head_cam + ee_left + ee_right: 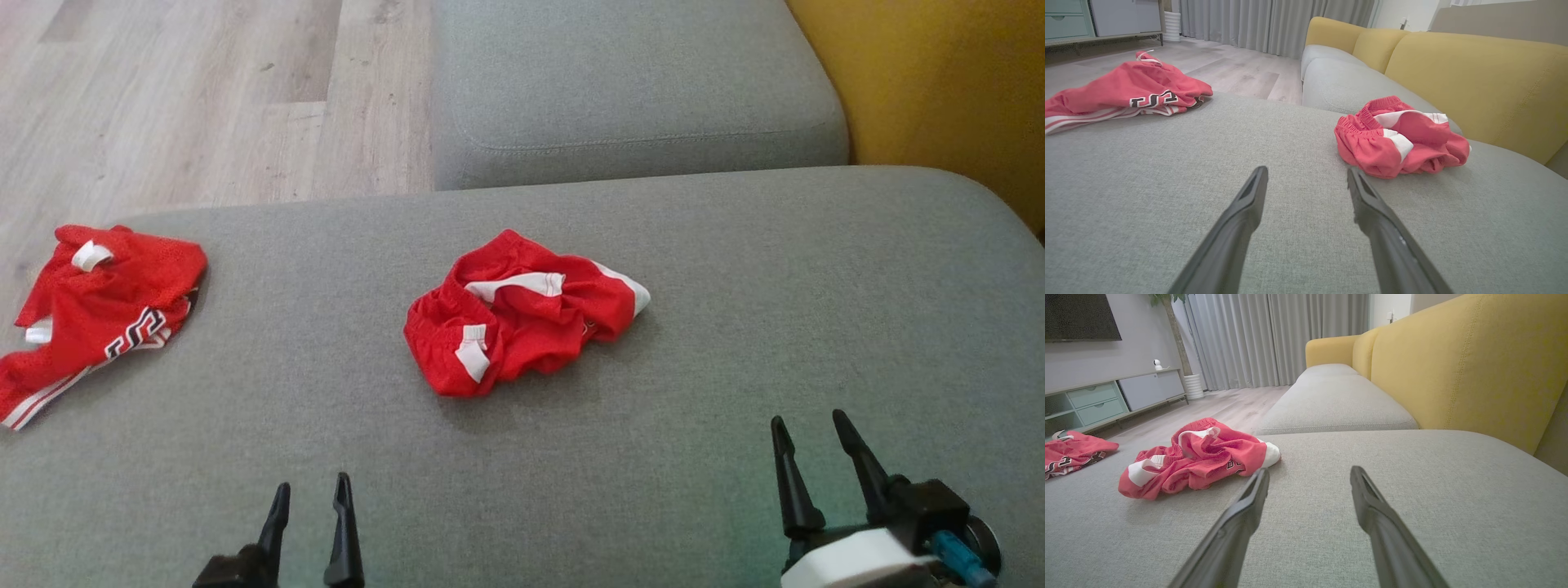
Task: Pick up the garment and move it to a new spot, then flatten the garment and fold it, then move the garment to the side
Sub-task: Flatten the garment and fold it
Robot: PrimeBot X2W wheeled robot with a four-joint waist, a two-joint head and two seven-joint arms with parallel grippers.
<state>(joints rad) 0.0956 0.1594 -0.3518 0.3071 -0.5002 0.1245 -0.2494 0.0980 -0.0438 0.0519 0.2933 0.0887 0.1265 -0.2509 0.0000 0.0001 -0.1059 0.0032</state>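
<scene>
The red shorts lie in a crumpled heap about the middle of the grey seat cushion. White trim shows on top, and a gathered waistband bunches along the heap's left side (it is too rumpled to tell which leg is which). A second red garment, with white stripes and black-and-white lettering, lies flatter near the cushion's far left corner, well apart from the shorts.

Both arms are at the cushion's near edge. The left gripper sits toward the near left, its two dark fingers spread wide with nothing between them, pointing across the bare fabric to the left of the shorts. The right gripper is toward the near right, its fingers just as wide apart and empty, aimed at the bare grey stretch to the right of the heap. Neither touches the shorts; I cannot tell whether the fingertips rest on the cushion or hang just above it.

Past the far edge sits another grey cushion, with wooden floor to its left. A yellow backrest runs along the right edge.
</scene>
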